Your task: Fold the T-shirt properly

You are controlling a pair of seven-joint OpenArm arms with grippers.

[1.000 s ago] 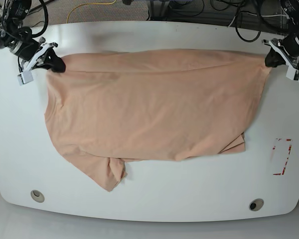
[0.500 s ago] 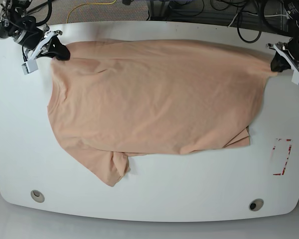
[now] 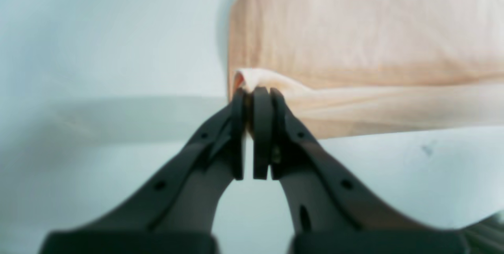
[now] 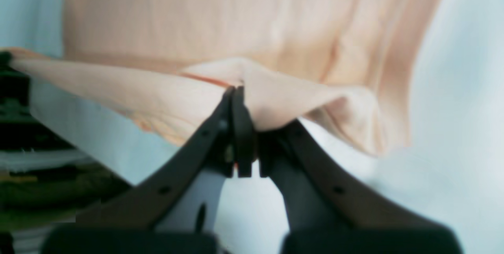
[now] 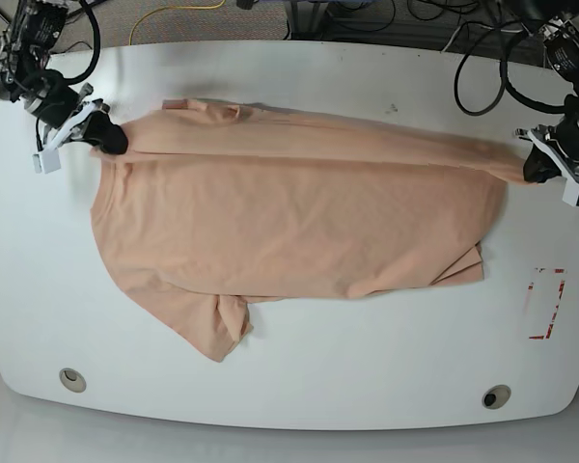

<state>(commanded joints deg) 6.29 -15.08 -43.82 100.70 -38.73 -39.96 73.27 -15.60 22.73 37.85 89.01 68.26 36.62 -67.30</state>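
- The T-shirt (image 5: 299,227) is lying spread across the white table (image 5: 367,376), its far edge lifted into a taut band.
- The left gripper (image 5: 533,166) and right gripper (image 5: 104,140) are each pinching a corner of that edge, jaws clamped on the cloth.
- Uneven pulling is risking a skewed fold or a slipped corner.
- Cables (image 5: 482,58) are trailing behind the table.

A white table (image 5: 367,386) with rounded corners; dark cables (image 5: 482,39) trail behind its far edge.
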